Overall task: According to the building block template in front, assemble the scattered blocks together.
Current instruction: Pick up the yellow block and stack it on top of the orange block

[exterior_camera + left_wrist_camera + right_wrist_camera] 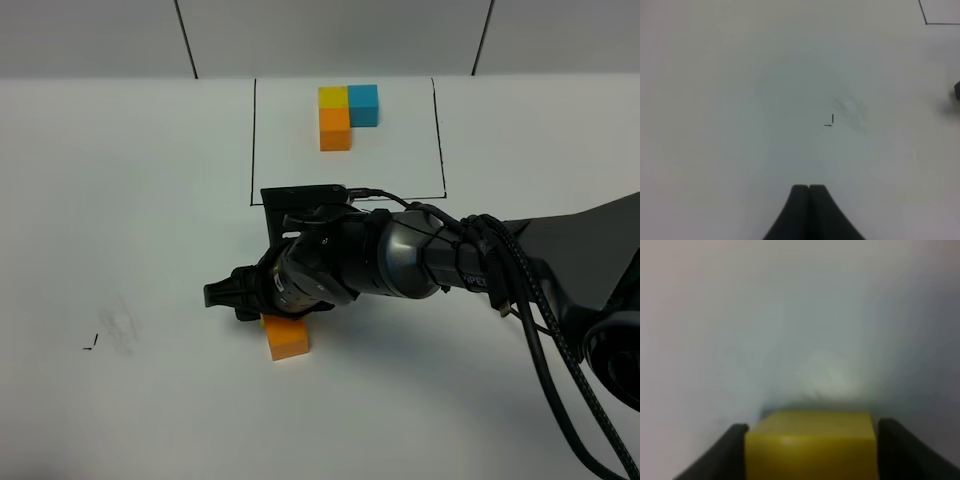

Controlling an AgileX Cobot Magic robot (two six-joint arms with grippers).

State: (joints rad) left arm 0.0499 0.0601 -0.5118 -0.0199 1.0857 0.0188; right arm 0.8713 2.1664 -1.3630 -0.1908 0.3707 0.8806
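Right gripper: jaws flank yellow block; clamped or slack, cannot tell. Orange block just beneath gripper body, so probably seating yellow against it per template. Left gripper: jaws together, empty, idle.

Right arm stretched across the middle, right pincer low, fingers apart, left pincer closed tight

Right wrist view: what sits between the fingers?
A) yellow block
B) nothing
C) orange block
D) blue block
A: a yellow block fills the space between the jaws of the right gripper; the orange block lies loose outside them in the exterior high view.
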